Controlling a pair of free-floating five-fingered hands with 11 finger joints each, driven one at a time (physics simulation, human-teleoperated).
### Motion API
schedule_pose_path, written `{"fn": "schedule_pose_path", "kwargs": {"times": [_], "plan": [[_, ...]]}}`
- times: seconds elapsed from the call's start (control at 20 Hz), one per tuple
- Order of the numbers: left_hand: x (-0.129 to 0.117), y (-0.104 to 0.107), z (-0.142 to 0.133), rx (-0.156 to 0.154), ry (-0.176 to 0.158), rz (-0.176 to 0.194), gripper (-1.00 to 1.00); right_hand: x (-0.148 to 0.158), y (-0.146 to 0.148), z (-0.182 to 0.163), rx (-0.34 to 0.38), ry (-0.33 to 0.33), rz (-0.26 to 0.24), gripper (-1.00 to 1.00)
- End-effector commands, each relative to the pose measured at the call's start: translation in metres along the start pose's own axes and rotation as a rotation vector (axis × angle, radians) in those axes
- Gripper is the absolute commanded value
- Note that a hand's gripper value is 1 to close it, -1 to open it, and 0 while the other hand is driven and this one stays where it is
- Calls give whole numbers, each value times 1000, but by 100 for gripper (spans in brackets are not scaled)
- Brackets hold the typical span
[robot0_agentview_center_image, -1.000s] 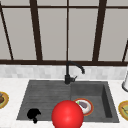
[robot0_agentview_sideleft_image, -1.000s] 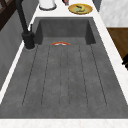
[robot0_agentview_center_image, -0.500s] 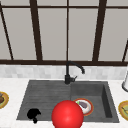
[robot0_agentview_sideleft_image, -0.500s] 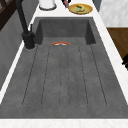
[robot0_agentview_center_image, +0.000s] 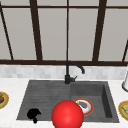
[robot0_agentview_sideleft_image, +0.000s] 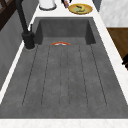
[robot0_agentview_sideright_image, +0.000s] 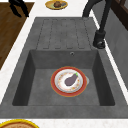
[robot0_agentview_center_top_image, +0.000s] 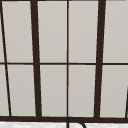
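Note:
My left hand (robot0_agentview_center_image: 33, 115) hovers at the front left corner of the sink's drainboard (robot0_agentview_center_image: 42, 100), just off the counter's front edge, and holds nothing. In the right side view the left hand (robot0_agentview_sideright_image: 18, 7) hangs over the wooden floor with its fingers loosely pointing down. A bit of a hand (robot0_agentview_sideleft_image: 124, 61) pokes in at the right edge of the left side view. A large red ball (robot0_agentview_center_image: 67, 115) floats in front of the sink. In the basin lies a red-rimmed plate (robot0_agentview_sideright_image: 56, 87) with an eggplant (robot0_agentview_sideright_image: 70, 80) on it.
A black tap (robot0_agentview_center_image: 68, 75) stands behind the sink. One yellow plate with food (robot0_agentview_center_image: 2, 99) sits on the left counter, another yellow plate (robot0_agentview_center_image: 124, 109) on the right. A white jar (robot0_agentview_center_image: 125, 83) stands at the back right. The window (robot0_agentview_center_top_image: 67, 60) is above.

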Motion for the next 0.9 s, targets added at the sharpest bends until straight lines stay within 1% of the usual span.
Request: {"fn": "schedule_pose_path", "kwargs": {"times": [0.0, 0.05, 0.1, 0.15, 0.2, 0.25, 0.35, 0.4, 0.6, 0.85], "plan": [[0, 0, 0, 0, 0, 0, 0, -3, -14, 11, -80, 41, -12, -100], [0, 0, 0, 0, 0, 0, 0, -2, -23, 12, -47, 68, -25, -100], [0, 0, 0, 0, 0, 0, 0, 2, -28, 14, -9, 62, -14, -100], [0, 0, 0, 0, 0, 0, 0, -4, -32, 22, 10, 47, -12, -100], [0, 0, 0, 0, 0, 0, 0, -3, -35, 24, 14, 57, -14, -100], [0, 0, 0, 0, 0, 0, 0, -2, -43, 28, 22, 61, -28, -100], [0, 0, 0, 0, 0, 0, 0, 2, -50, 41, 2, 83, -46, -100], [0, 0, 0, 0, 0, 0, 0, 5, -56, 46, 15, 77, -31, -100], [0, 0, 0, 0, 0, 0, 0, 13, -71, 76, 31, 77, -23, -100], [0, 0, 0, 0, 0, 0, 0, 28, -83, 115, 58, 62, 11, -100]]}}
